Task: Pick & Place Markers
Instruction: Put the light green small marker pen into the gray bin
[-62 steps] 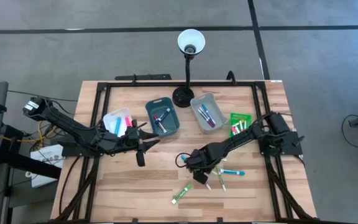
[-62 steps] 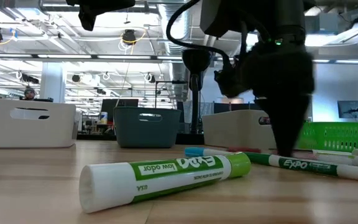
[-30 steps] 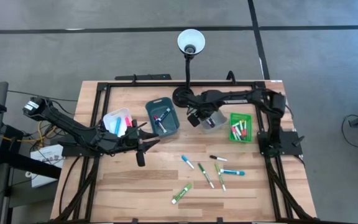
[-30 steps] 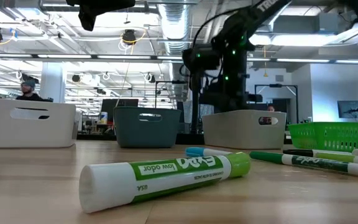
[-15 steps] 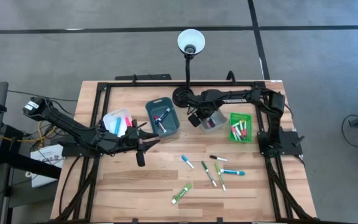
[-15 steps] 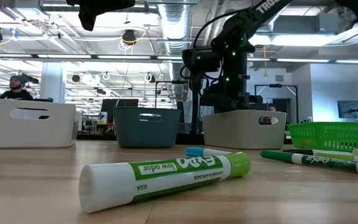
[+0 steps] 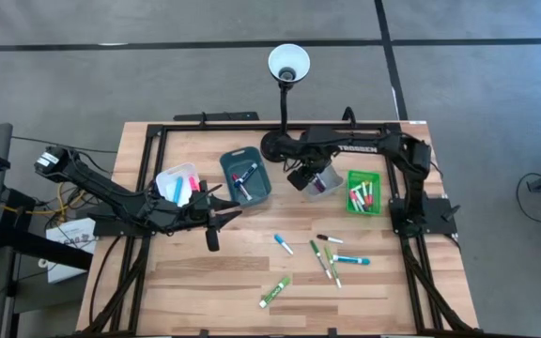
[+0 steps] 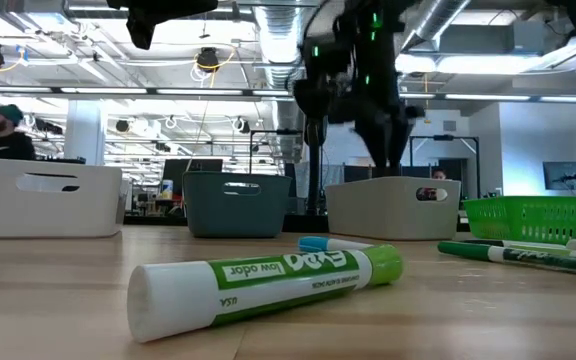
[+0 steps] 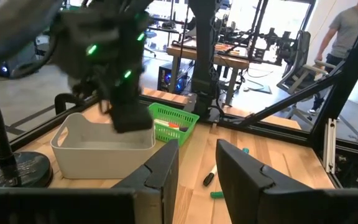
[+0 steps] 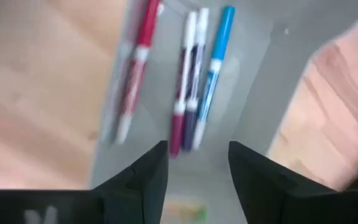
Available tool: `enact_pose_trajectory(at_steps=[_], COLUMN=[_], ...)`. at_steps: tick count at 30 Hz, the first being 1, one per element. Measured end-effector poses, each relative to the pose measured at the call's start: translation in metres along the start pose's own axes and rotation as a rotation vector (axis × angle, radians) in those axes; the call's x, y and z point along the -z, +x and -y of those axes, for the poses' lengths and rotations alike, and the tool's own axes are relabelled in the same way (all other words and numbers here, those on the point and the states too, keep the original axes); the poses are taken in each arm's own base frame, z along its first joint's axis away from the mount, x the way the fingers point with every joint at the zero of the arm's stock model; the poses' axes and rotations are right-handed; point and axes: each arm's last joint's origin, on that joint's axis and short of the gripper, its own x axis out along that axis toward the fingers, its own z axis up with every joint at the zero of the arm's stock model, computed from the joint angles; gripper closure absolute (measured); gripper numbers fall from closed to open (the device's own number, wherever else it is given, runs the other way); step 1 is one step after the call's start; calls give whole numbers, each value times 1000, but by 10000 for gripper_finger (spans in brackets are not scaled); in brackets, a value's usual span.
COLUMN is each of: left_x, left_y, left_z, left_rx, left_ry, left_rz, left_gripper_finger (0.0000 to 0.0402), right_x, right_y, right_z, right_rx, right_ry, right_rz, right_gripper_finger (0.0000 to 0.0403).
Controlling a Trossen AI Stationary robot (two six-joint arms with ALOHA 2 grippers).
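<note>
right end effector (image 7: pixel 301 178): over the smooth grey plastic bin (image 7: pixel 326 186), fingers apart, holding nothing | markers (image 10: pixel 188 87): thin capped sticks lying in that bin | left end effector (image 7: pixel 216 218): well apart from bin, narrow gap, empty | tabletop (image 7: pixel 242 272): pale wood planks

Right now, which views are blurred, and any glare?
Right wrist view: motion-smeared, the markers in the grey bin streaked. Low view: right arm blurred, big green marker sharp, bright ceiling lights behind. Left wrist view: right arm soft. High view: crisp, no glare.
</note>
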Motion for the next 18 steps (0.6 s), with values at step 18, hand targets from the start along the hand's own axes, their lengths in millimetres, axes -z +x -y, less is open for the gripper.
enact_pose_trajectory(at_steps=[18], left_x=[0], left_y=[0], left_z=[0], left_rx=[0], left_ry=[-2], left_rz=[2], left_gripper_finger=[298], right_x=[162], right_y=[-141], right_z=[-65], right_rx=[-224], right_ry=[-9], right_rz=[354], right_gripper_finger=[249])
